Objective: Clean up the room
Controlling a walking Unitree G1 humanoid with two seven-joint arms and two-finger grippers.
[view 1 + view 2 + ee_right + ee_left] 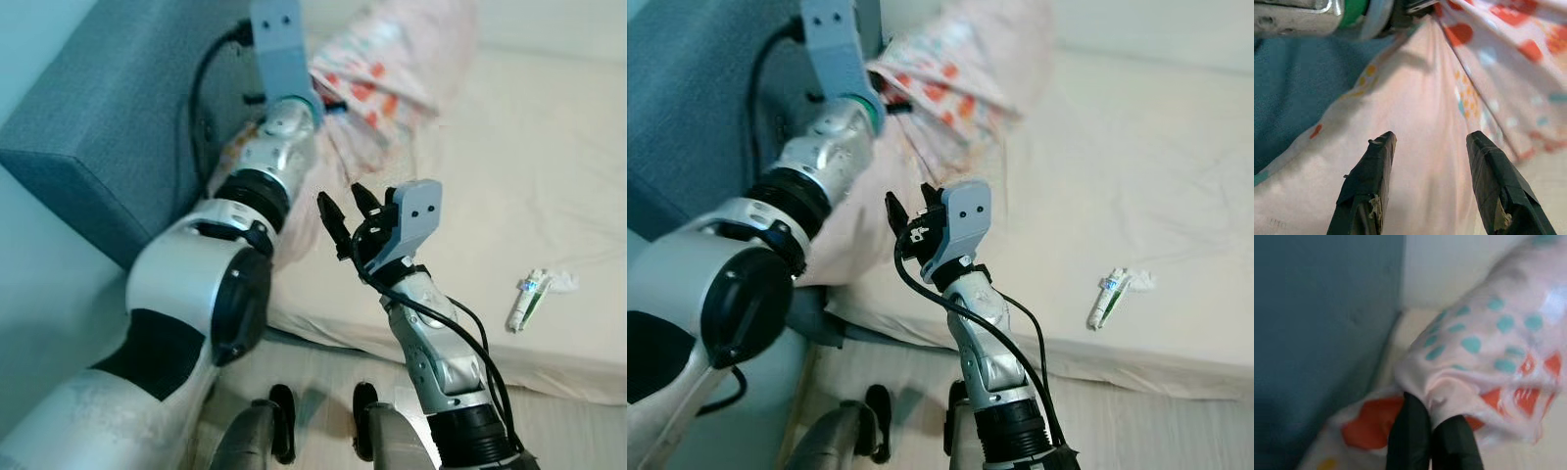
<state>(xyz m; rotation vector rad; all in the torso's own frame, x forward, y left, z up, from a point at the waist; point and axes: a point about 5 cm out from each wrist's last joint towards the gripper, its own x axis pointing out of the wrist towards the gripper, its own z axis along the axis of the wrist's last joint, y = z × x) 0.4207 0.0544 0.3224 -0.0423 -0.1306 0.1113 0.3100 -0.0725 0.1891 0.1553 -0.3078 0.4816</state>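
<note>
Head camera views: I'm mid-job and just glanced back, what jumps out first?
The left gripper, raised by the blue-grey upholstered headboard, is shut on a pale pink blanket with orange and teal spots, lifting it off the cream mattress. The right gripper hovers open just below, facing the hanging cloth. A small white tube with a crumpled wrapper lies alone on the mattress to the robot's right.

soft matt cloth blanket (392, 69), rough woven headboard (108, 127), glossy silver metal arm (265, 157).

pink dotted blanket (392, 69) lifted, bunched over bed (549, 176).
</note>
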